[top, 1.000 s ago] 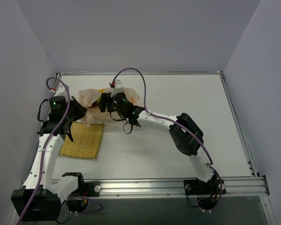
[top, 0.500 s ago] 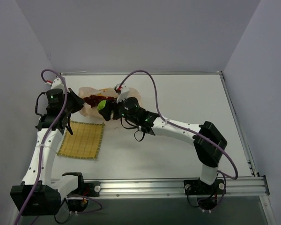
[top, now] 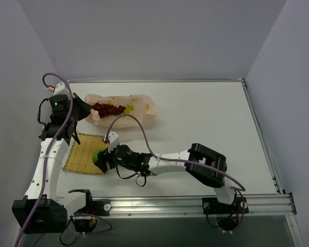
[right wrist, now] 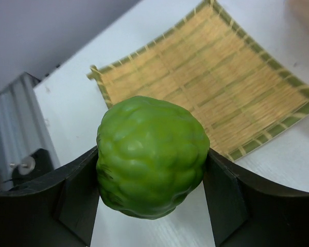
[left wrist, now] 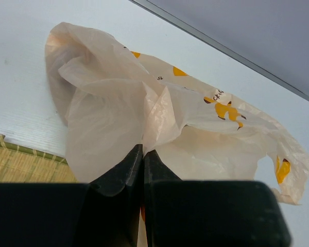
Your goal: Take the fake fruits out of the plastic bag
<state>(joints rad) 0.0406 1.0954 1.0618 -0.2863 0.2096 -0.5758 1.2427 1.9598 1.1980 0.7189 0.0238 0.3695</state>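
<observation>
White counter [top: 206,128], grey walls. At upper left, the left hand [left wrist: 143,155] is pinched together on the plastic bag [left wrist: 195,128], which looks flimsy and slippery. Grapes [top: 105,108] and a pear-like fruit [top: 129,109] lie inside. At lower left, by the mat [right wrist: 237,87], the right hand [right wrist: 152,172] clamps the bumpy green fruit [right wrist: 144,139], probably light and rigid, across its middle.

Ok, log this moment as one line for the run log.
left gripper: shut on plastic bag | right gripper: gripping bumpy green fruit near mat edge | grapes, pear-like fruit: inside bag
</observation>
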